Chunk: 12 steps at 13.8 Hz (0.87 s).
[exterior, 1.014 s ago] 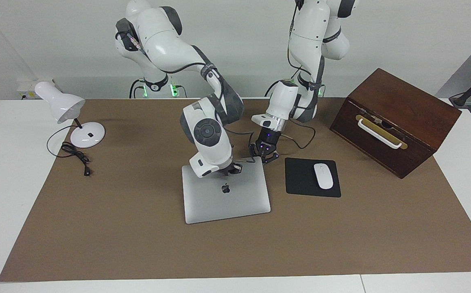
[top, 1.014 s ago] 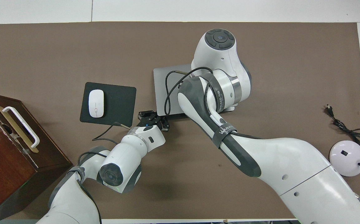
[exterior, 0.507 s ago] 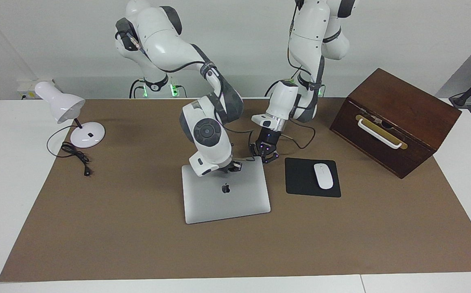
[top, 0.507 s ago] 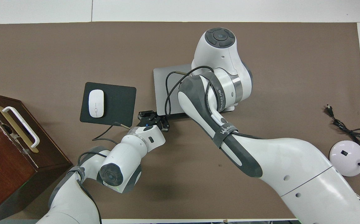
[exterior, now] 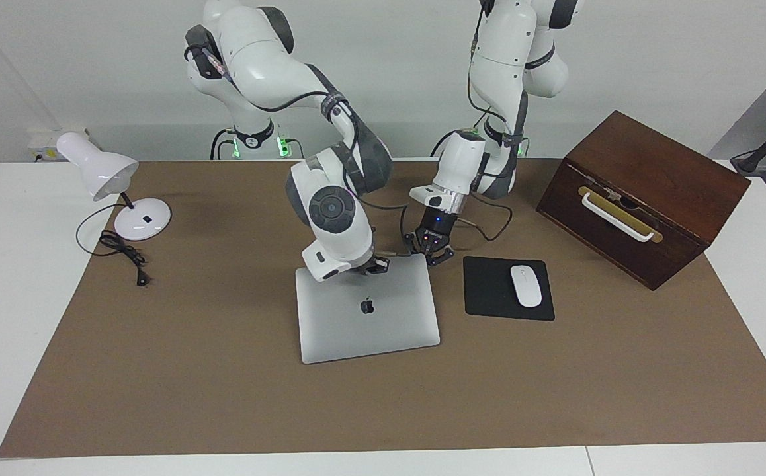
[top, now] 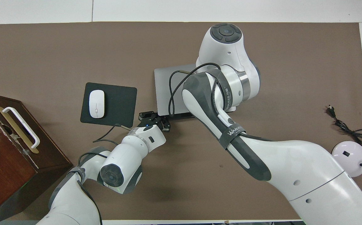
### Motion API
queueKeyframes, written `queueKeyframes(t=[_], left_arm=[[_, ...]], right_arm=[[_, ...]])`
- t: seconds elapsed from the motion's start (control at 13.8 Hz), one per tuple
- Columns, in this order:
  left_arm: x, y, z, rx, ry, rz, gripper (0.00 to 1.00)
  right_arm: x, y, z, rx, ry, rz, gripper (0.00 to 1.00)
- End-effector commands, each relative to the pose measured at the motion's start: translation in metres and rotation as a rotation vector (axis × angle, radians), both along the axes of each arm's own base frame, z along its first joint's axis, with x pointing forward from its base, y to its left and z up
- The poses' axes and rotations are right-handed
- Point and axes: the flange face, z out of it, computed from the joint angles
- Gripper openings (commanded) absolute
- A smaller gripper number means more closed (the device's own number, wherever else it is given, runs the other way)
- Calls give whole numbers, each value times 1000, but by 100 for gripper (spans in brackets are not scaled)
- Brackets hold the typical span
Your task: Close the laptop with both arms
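Looks ajar: the laptop (exterior: 366,311) lies with its lid partly open, mid-counter beside the mouse pad (exterior: 507,288). Both claws are closed and empty at its robot-side edge (long axis runs arm to arm). I judge the right claw (exterior: 375,266) nearer, over that edge; the left claw (exterior: 430,253) is at the corner.

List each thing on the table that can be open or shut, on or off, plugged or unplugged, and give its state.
laptop: lid ajar, tilted up.
wooden box: shut.
lamp: unlit, its plug loose on the mat.
left gripper: shut, at the laptop's corner.
right gripper: shut, over the laptop's lid, holding nothing.
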Motion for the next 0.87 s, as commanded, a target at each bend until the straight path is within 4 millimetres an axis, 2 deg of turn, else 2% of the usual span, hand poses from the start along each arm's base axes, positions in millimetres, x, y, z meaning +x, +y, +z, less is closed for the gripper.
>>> queueKeyframes(t=[0.0,0.14,0.29,0.58,0.8], left_arm=[[-5,5,-52,49,93,31,0],[-7,2,-51,32,102,49,0],[-6,2,-47,24,98,52,0],[-7,6,-39,9,105,75,0],[-11,10,-23,17,129,75,0]], right_arm=[[0,-13,24,21,0,-22,0],[1,-23,33,12,-4,-15,0],[2,-31,51,18,-28,-28,0],[10,-72,85,-23,-91,5,0],[10,-98,108,-52,-116,43,0]])
